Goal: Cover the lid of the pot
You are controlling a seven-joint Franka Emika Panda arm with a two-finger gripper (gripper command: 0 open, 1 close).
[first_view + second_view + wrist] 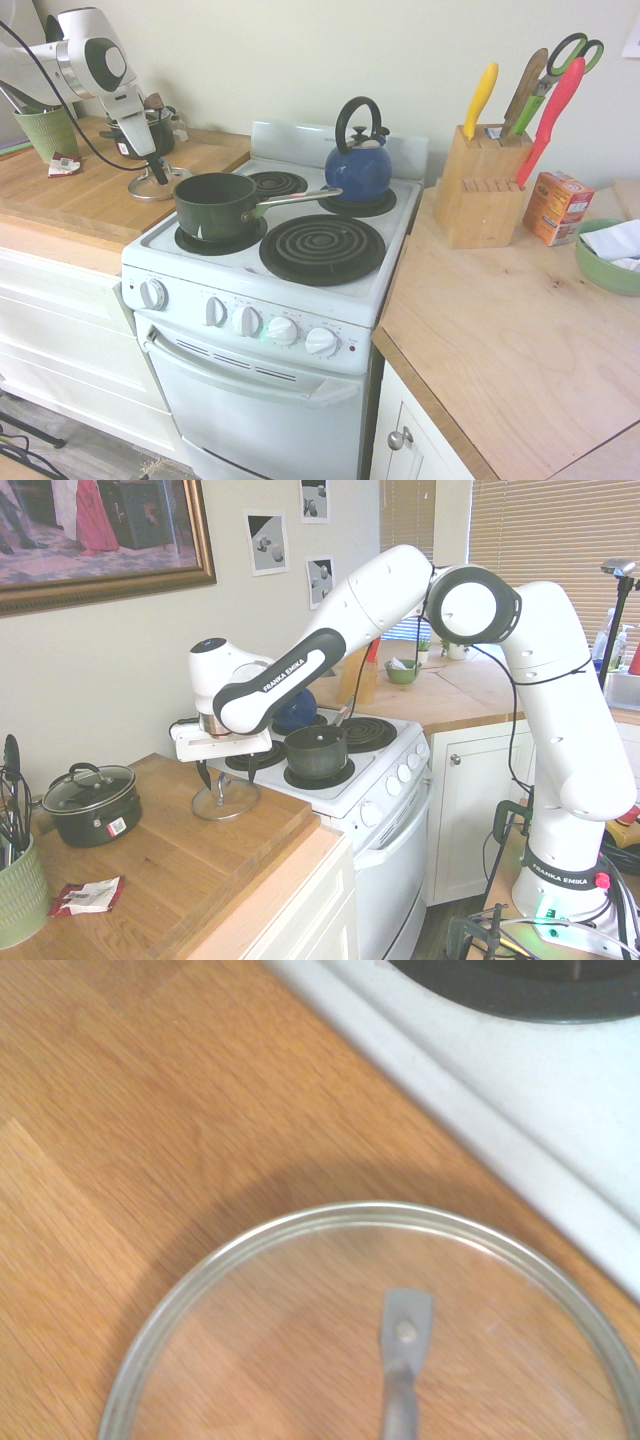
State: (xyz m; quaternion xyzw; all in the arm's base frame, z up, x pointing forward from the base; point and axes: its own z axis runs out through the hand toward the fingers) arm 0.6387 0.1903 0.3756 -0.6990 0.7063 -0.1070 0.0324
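The tool (226,770) stands wide open above the wooden worktop (165,865), its fingers (253,769) pointing down and spread far apart. They come down on either side of the glass lid's (225,797) upright handle; whether either one touches the lid is hard to tell, but nothing is clamped. The lid lies flat near the worktop's edge that runs along the white stove (270,290), with a strip of bare wood between its metal rim and that edge.

The dark green saucepan (217,207) sits uncovered on the burner nearest that edge, at the stove's front, its long handle pointing across the stovetop. A blue kettle (358,165) stands on a back burner.

Bare wood runs from the lid to the worktop's front edge. Toward the wall side is a lidded two-handled pot (94,803), apart from the lid; farther along, a small red and white packet (88,895) lies near a green ribbed holder (22,898) of utensils.

Past the stove, a second wooden surface (520,330) bears a knife block (482,190), an orange box (558,207) and a green bowl (610,268). A framed painting (95,540) hangs on the wall.
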